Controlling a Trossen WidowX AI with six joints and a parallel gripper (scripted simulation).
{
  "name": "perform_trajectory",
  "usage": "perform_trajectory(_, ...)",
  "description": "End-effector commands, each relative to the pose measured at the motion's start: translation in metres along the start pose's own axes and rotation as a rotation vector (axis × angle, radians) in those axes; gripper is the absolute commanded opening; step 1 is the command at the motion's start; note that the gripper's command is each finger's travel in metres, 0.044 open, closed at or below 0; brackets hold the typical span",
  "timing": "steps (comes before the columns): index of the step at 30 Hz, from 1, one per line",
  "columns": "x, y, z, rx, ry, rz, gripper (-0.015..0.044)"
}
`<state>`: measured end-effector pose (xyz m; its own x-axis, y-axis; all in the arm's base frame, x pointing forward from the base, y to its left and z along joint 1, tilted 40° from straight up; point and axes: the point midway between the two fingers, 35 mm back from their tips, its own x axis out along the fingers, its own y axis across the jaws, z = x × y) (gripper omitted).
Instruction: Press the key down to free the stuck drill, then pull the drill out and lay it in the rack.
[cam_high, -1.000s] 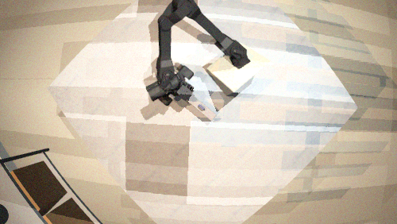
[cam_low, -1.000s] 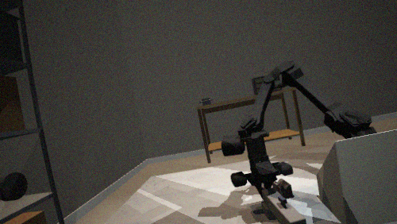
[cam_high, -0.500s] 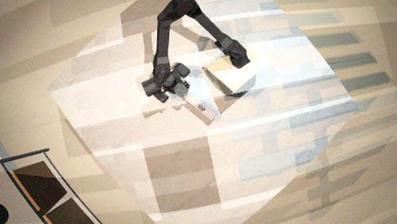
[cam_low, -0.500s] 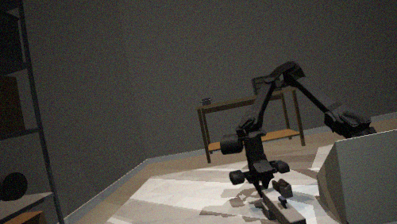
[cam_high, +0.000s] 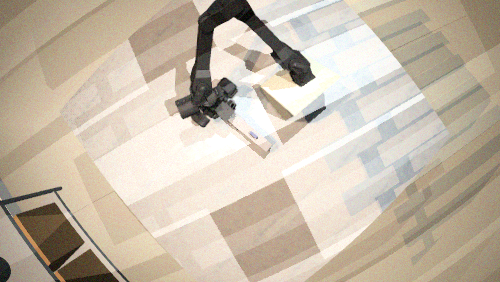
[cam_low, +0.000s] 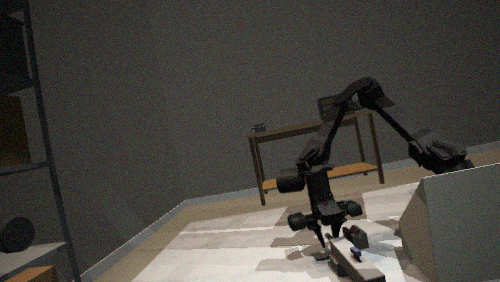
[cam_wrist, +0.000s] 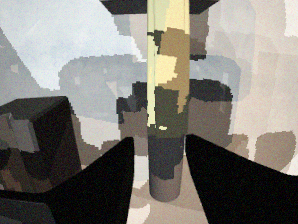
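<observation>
The drill (cam_wrist: 169, 100), a long round rod, pale yellow above and grey at its lower end, lies between the fingertips in the wrist view, its upper part across the end of the holder. The gripper (cam_wrist: 160, 137) (cam_low: 329, 241) is partly open around it, with a plain gap at the left finger. The long pale holder (cam_high: 261, 144) (cam_low: 369, 272) stands beside the gripper. A small blue key (cam_high: 253, 135) (cam_low: 356, 253) sits on top of it. A dark block (cam_low: 358, 237) (cam_wrist: 42, 145) stands beside the holder; I cannot tell whether it is the rack.
A large pale box (cam_high: 305, 97) (cam_low: 465, 225) stands near the arm's base. A shelf unit (cam_high: 30, 195) (cam_low: 50, 172) stands off to one side. A wooden bench (cam_low: 295, 131) is in the background of the exterior view.
</observation>
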<state>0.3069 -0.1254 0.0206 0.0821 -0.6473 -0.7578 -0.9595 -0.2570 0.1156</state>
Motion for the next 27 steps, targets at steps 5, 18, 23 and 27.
perform_trajectory(5,0.0005,0.0001,0.0018,0.001,-0.001,-0.004,0.0341)
perform_trajectory(18,0.0020,-0.0013,0.0052,0.003,-0.001,-0.011,0.0440)
perform_trajectory(23,0.0025,-0.0013,0.0064,0.003,-0.001,-0.011,0.0440)
perform_trajectory(27,0.0029,-0.0014,0.0075,0.003,-0.001,-0.011,0.0440)
